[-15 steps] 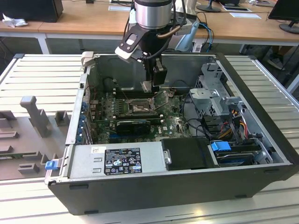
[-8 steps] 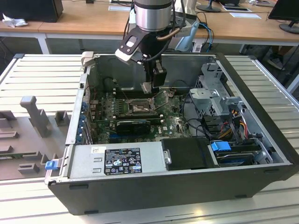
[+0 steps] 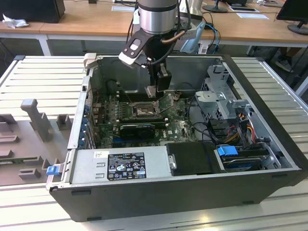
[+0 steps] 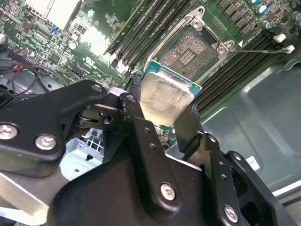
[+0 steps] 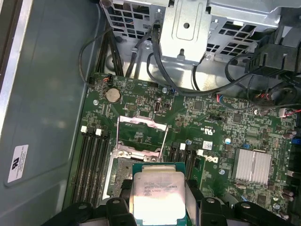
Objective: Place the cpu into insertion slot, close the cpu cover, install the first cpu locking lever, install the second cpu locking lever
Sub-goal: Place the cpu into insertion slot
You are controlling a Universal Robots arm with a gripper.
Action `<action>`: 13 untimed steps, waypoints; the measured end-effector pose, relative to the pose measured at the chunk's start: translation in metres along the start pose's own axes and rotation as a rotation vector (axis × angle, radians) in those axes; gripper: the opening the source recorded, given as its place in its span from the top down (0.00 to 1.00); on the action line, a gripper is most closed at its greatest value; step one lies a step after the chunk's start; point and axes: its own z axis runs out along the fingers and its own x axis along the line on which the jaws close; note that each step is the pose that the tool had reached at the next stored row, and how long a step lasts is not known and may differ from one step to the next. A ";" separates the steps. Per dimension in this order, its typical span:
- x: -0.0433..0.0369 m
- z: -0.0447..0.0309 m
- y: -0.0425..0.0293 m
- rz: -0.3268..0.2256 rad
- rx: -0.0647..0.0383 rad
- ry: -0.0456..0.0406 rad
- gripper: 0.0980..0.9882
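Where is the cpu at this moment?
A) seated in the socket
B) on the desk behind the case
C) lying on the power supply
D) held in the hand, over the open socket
D: in the second wrist view the hand grips the cpu, with the bare socket beyond it.

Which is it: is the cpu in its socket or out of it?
Out: the gripper holds the cpu clear of the empty socket.
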 end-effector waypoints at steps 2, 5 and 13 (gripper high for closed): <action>0.0000 0.0008 -0.0001 0.000 0.000 0.0000 0.52; 0.0000 0.0033 -0.0003 0.000 0.000 0.0000 0.52; -0.0002 0.0105 -0.0010 0.036 -0.001 -0.0029 0.52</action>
